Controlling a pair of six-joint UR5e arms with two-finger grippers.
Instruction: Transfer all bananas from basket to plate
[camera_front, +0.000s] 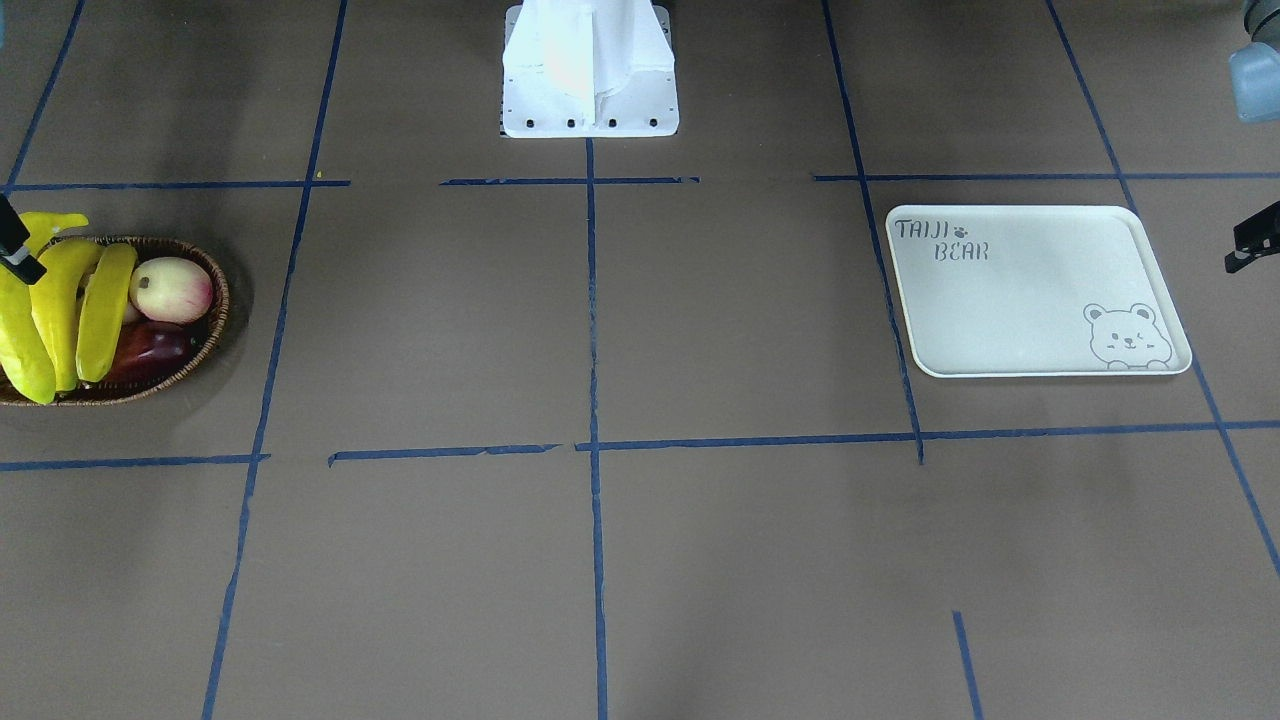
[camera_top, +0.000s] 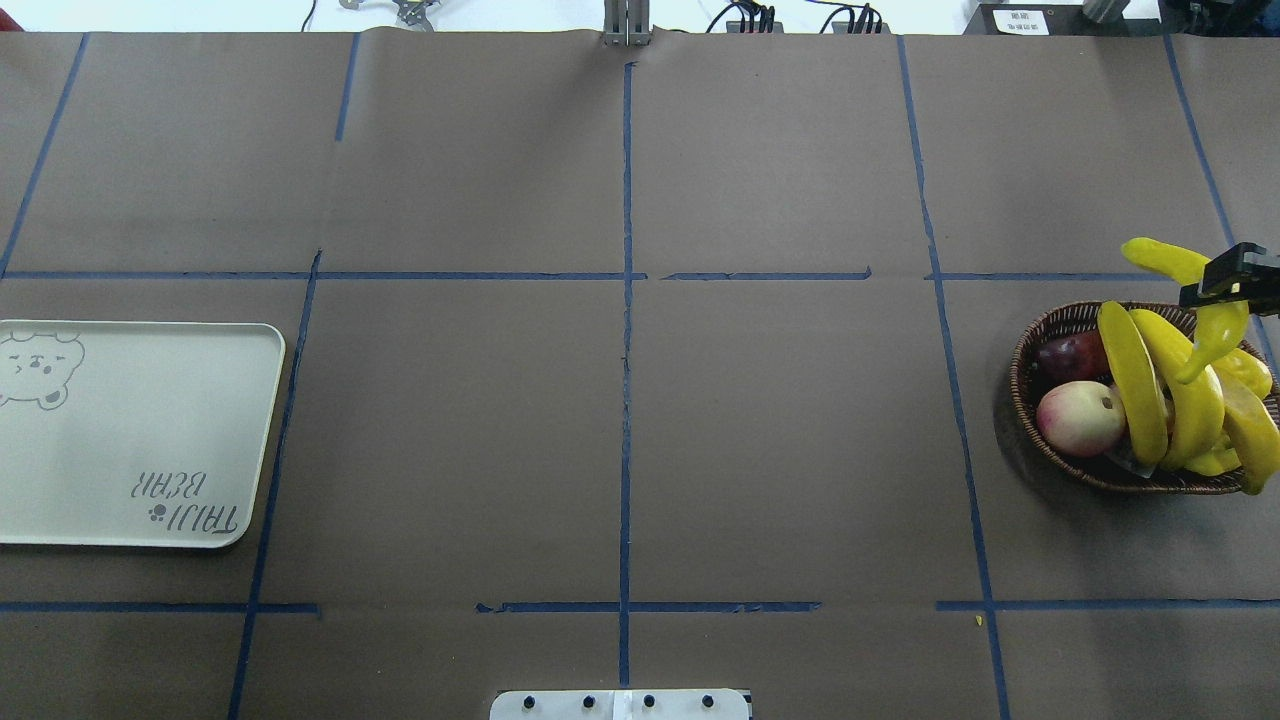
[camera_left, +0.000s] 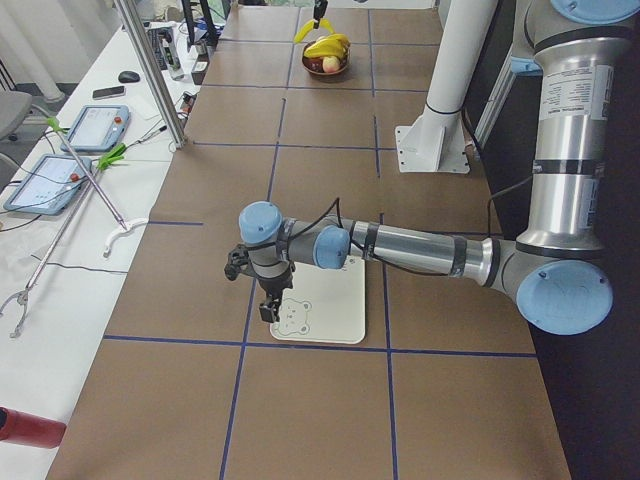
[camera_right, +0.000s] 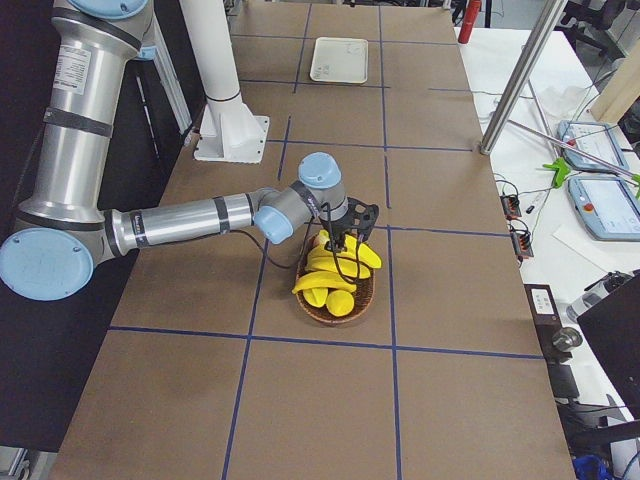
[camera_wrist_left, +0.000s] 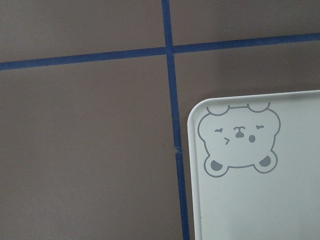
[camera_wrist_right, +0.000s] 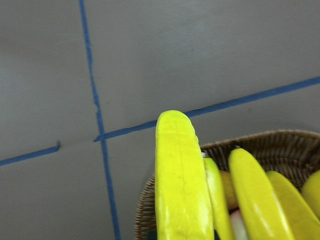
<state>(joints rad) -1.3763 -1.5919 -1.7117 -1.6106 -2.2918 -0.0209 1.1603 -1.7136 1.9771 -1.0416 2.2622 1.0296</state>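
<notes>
On the left of the tabletop (camera_top: 780, 450) I see the plate (camera_top: 140, 440), print side up. The left hand (camera_left: 270, 303) hangs over its bear corner, and I cannot tell how wide its fingers stand. Well apart, at the far right, the basket (camera_top: 1040, 420) holds bananas (camera_top: 1135, 385) lying side by side, with a pink-cream peach (camera_top: 1080, 418) and a dark red fruit (camera_top: 1068, 355) on their left. The right hand (camera_top: 1210, 290) is clamped on a fourth banana (camera_top: 1165, 258), held above the basket's far side.
</notes>
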